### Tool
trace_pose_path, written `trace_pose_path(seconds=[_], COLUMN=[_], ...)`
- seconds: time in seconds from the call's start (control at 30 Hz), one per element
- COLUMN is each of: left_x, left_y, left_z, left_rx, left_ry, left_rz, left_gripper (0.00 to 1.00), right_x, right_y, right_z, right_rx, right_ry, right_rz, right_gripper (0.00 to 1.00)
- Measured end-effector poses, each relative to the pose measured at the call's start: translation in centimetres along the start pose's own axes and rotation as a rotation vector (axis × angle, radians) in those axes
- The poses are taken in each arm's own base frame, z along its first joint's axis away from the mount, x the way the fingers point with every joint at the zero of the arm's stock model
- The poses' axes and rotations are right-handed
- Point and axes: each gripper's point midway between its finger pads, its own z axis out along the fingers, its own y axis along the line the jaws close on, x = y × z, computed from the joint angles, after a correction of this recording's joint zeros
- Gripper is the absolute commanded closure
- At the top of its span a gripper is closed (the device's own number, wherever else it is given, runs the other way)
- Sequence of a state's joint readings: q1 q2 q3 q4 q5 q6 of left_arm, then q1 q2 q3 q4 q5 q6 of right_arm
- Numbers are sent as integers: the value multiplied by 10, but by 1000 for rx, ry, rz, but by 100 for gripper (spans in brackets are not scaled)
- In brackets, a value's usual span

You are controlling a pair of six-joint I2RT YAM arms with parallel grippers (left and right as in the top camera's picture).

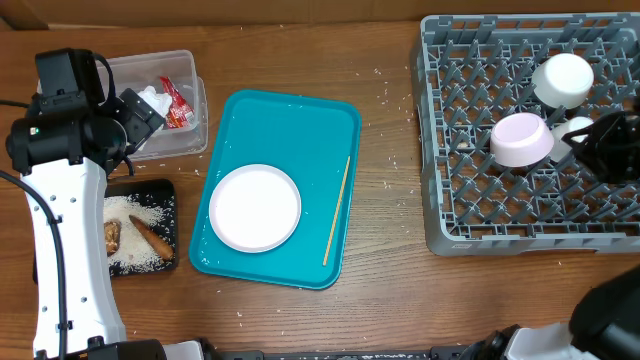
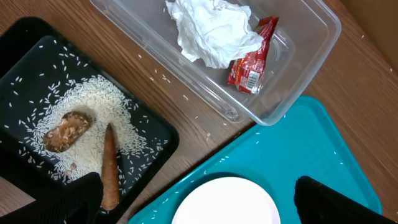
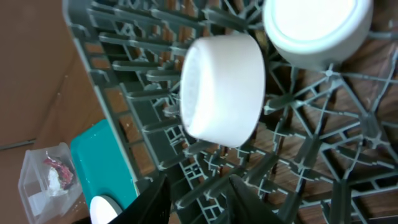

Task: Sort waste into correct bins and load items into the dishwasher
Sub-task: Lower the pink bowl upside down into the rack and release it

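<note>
The grey dishwasher rack (image 1: 470,200) holds a pale pink bowl (image 1: 522,138) and a white cup (image 1: 563,78). My right gripper (image 1: 588,142) hovers over the rack just right of the bowl. In the right wrist view its jaws (image 3: 200,202) stand apart with only rack (image 3: 311,155) between them, the bowl (image 3: 221,90) lying beyond the tips. A white plate (image 1: 255,207) and a wooden stick (image 1: 337,210) lie on the teal tray (image 1: 290,120). My left gripper (image 2: 199,208) is wide open to the left of the plate (image 2: 227,202). The clear tub (image 2: 298,68) holds a napkin (image 2: 211,31) and a red wrapper (image 2: 252,59).
The black tray (image 1: 160,190) at the front left holds rice (image 2: 93,106), a lumpy brown scrap (image 2: 67,130) and a long brown one (image 2: 109,168). Loose rice grains dot the wooden table between the teal tray and the rack. My left arm's white link (image 1: 65,260) stands beside the black tray.
</note>
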State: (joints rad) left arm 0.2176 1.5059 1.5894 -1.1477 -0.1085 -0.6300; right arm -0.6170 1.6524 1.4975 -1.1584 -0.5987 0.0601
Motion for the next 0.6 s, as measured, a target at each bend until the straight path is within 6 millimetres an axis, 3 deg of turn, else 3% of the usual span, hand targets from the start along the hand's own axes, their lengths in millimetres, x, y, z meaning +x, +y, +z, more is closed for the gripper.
trace_pose_path(seconds=[0.1, 0.17, 0.3, 0.4, 0.6], left_x=[0, 0, 0, 0, 0], left_y=[0, 0, 0, 0, 0], left_z=[0, 0, 0, 0, 0], left_rx=[0, 0, 0, 0, 0], left_ry=[0, 0, 0, 0, 0], left_rz=[0, 0, 0, 0, 0], left_gripper=[0, 0, 0, 0, 0], right_x=[-3, -3, 1, 5, 9], right_y=[16, 30, 52, 58, 38], right_z=[-6, 0, 27, 51, 97], right_rx=[-11, -18, 9, 65, 186], right_ry=[-41, -47, -25, -3, 57], right_rz=[-56, -116, -195, -219, -173], right_gripper=[89, 96, 96, 96, 96])
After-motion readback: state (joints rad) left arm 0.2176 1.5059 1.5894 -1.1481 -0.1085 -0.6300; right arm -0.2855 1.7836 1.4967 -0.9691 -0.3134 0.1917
